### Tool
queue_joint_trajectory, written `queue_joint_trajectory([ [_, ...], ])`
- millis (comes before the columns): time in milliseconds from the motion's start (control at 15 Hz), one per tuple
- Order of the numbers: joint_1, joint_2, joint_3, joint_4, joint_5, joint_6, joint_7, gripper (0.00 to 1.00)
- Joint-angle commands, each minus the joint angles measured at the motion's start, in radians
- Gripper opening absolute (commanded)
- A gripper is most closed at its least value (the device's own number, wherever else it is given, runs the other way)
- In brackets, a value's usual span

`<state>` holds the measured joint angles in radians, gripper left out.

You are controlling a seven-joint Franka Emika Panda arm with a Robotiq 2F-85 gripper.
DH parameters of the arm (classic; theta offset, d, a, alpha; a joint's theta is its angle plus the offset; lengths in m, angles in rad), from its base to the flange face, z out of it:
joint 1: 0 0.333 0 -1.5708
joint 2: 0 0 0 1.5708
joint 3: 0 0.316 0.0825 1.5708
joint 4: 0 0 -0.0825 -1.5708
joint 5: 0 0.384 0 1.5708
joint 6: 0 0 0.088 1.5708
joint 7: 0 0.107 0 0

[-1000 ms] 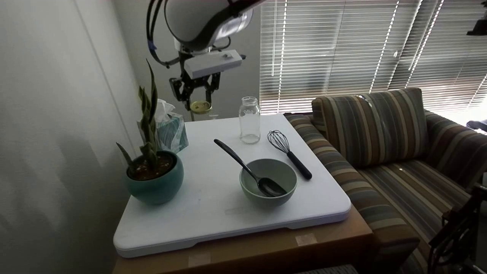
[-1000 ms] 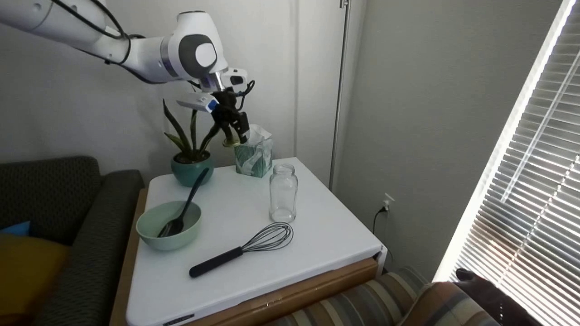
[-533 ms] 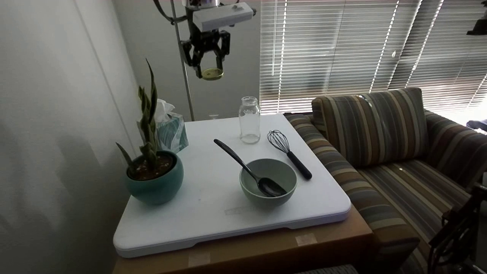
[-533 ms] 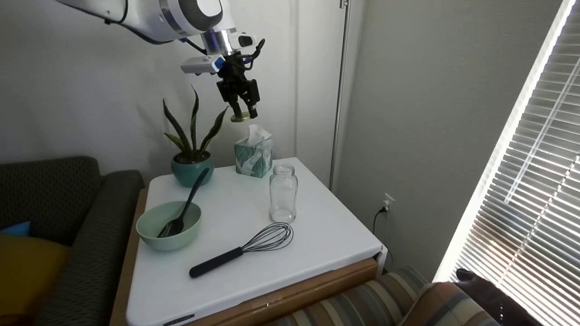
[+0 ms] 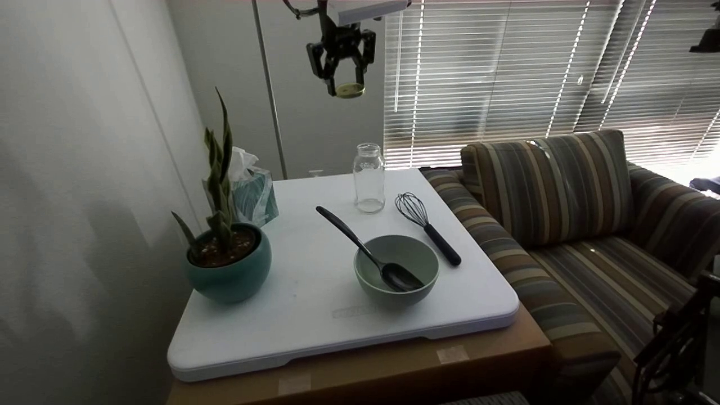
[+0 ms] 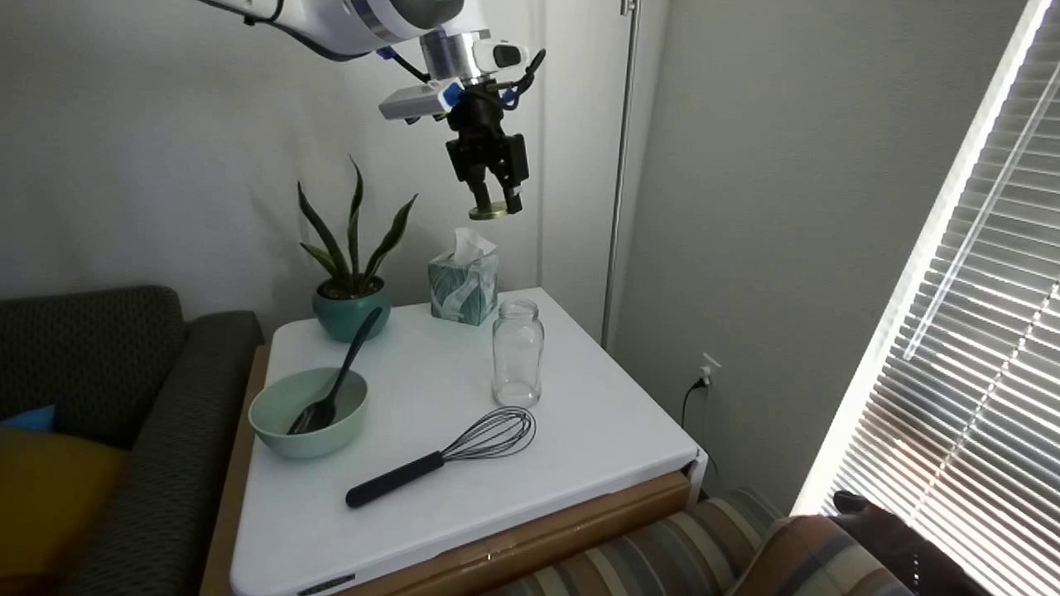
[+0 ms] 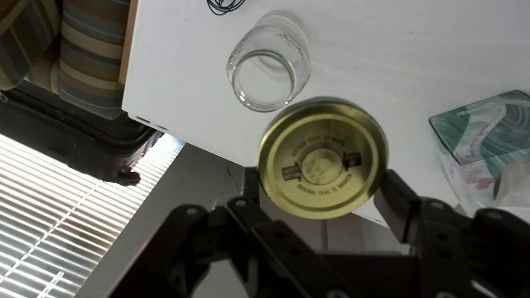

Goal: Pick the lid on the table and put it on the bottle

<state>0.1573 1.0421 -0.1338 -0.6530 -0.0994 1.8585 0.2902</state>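
Note:
The lid (image 5: 350, 91) is a flat round gold-coloured disc. My gripper (image 5: 346, 88) is shut on it, a finger at each side of the rim, and holds it roughly level high above the table. In the wrist view the lid (image 7: 322, 165) sits between the fingertips with its printed face to the camera. The bottle (image 5: 369, 183) is clear glass, upright, with an open mouth, near the table's far end. It also shows in an exterior view (image 6: 517, 356), below the lid (image 6: 487, 213), and in the wrist view (image 7: 269, 45), just beyond the lid's edge.
On the white table (image 5: 304, 270) are a green bowl (image 5: 374, 281) with a black spoon (image 5: 343, 225), a whisk (image 5: 441, 242) in front of the bottle, a potted plant (image 5: 230, 275) and a tissue box (image 5: 256, 197). A striped armchair (image 5: 540, 197) adjoins the table.
My gripper has risen with the lid from near tissue-box height, then moved sideways toward the bottle's side of the table. The bottle and the other things have not moved.

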Motion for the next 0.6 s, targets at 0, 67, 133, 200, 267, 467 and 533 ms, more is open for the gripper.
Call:
queue_joint_trajectory([
  [0,-0.036,0.048,0.003,0.056,0.015,0.015,0.003,0.45],
  [67,-0.044,0.060,0.007,0.059,0.020,0.028,0.009,0.45],
  [133,-0.051,0.072,0.009,0.061,0.026,0.036,0.017,0.45],
  [200,-0.057,0.085,0.009,0.062,0.030,0.045,0.030,0.45],
  [267,-0.065,0.097,0.011,0.063,0.036,0.049,0.039,0.45],
  [467,-0.081,0.130,0.013,0.068,0.050,0.064,0.067,0.45],
  [533,-0.089,0.139,0.016,0.071,0.059,0.076,0.075,0.45],
])
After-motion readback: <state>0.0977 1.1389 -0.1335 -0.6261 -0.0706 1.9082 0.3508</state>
